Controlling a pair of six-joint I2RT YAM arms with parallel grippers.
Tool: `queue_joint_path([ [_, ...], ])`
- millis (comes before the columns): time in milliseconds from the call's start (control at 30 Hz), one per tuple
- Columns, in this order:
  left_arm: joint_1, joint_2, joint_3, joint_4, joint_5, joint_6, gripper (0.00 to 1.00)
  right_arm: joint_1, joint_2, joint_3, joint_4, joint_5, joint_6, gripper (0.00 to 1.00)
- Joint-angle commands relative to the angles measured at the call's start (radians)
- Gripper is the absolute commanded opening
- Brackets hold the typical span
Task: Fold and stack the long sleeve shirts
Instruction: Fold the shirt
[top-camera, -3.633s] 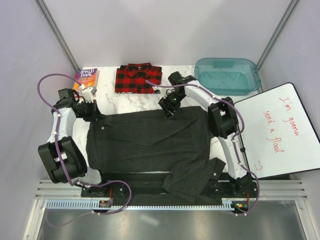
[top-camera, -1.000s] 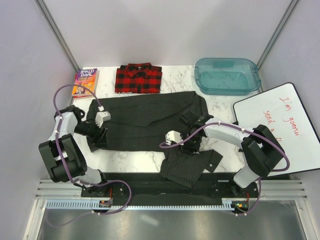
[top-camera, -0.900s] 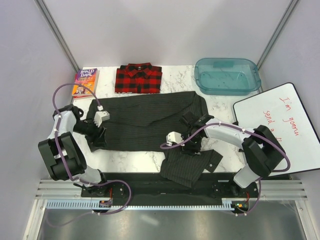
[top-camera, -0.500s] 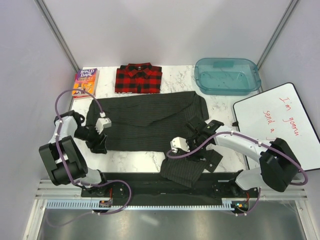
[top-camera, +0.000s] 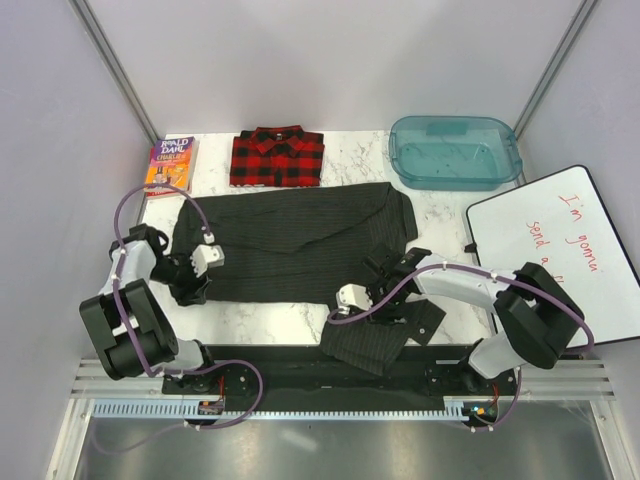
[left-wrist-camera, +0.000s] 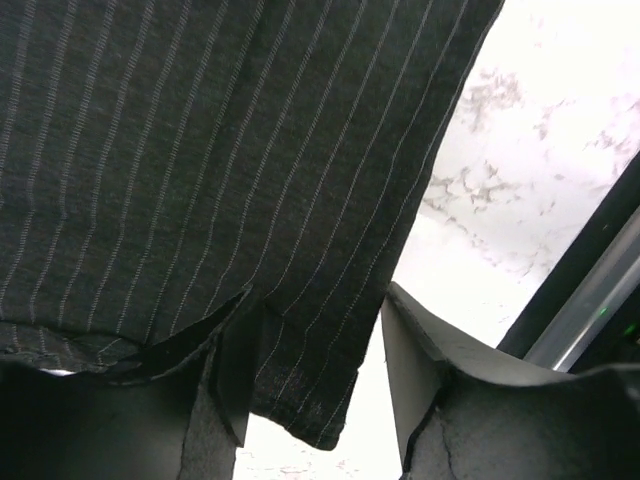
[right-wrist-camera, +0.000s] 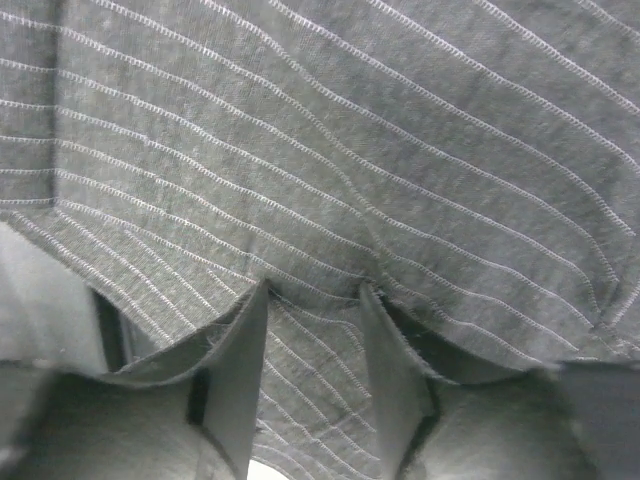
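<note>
Striped shirt (top-camera: 290, 240) lies flat across the table (top-camera: 270, 320), one sleeve (top-camera: 385, 335) trailing over the near edge. Plaid shirt (top-camera: 277, 157) sits folded at the far edge, probably the stack's base. I have the left gripper (left-wrist-camera: 315, 370) spread around the near-left corner and the right gripper (right-wrist-camera: 315, 330) spread, pressing cloth by the sleeve, likely for the next fold. From above the wrists hide both sets of fingertips.
</note>
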Motion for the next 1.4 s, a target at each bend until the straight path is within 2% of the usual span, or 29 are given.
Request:
queue_joint_path([
  [0, 0.004, -0.019, -0.047, 0.060, -0.098, 0.135, 0.52, 0.009, 0.032, -0.013, 0.058, 0.017, 0.009, 0.40],
  [67, 0.004, -0.041, -0.091, 0.069, -0.121, 0.170, 0.47, 0.009, 0.032, -0.016, 0.061, 0.028, 0.006, 0.23],
  [100, 0.004, -0.051, -0.105, 0.088, -0.133, 0.176, 0.40, 0.010, 0.031, -0.016, 0.058, 0.036, 0.004, 0.16],
  [133, 0.006, -0.077, -0.114, 0.094, -0.130, 0.175, 0.35, 0.009, 0.026, -0.015, 0.058, 0.040, 0.006, 0.00],
  [200, 0.006, -0.113, -0.093, 0.095, -0.075, 0.158, 0.24, 0.007, 0.017, -0.001, 0.045, 0.043, 0.009, 0.00],
  [267, 0.002, -0.169, -0.036, 0.094, -0.028, 0.127, 0.19, 0.002, 0.009, 0.014, 0.026, 0.034, 0.013, 0.00],
  [300, 0.002, -0.186, -0.015, 0.094, 0.011, 0.119, 0.13, -0.002, 0.005, 0.030, 0.016, 0.027, 0.020, 0.00],
  [400, -0.001, -0.231, 0.024, 0.073, 0.014, 0.150, 0.08, -0.042, 0.005, 0.060, -0.025, -0.009, 0.020, 0.00],
  [467, 0.001, -0.240, 0.001, 0.037, -0.029, 0.205, 0.09, -0.060, 0.005, 0.079, -0.050, -0.029, 0.020, 0.00],
  [600, 0.001, -0.239, -0.135, -0.009, -0.130, 0.297, 0.25, -0.090, 0.008, 0.113, -0.082, -0.046, 0.010, 0.00],
  [667, 0.002, -0.236, -0.182, -0.012, -0.164, 0.305, 0.30, -0.094, 0.008, 0.126, -0.096, -0.052, 0.012, 0.00],
  [700, 0.004, -0.231, -0.205, -0.010, -0.179, 0.296, 0.37, -0.100, 0.006, 0.142, -0.100, -0.053, 0.013, 0.00],
  [800, 0.012, -0.219, -0.173, -0.016, -0.144, 0.244, 0.48, -0.100, 0.000, 0.163, -0.120, -0.056, 0.015, 0.00],
  [900, 0.016, -0.188, -0.115, -0.027, -0.110, 0.209, 0.53, -0.103, -0.006, 0.179, -0.136, -0.062, 0.015, 0.00],
  [1133, 0.029, -0.151, -0.087, 0.020, -0.083, 0.207, 0.54, -0.117, -0.011, 0.192, -0.151, -0.072, 0.015, 0.00],
  [1367, 0.029, -0.133, -0.123, 0.048, -0.110, 0.222, 0.38, -0.136, -0.031, 0.203, -0.165, -0.079, 0.023, 0.00],
])
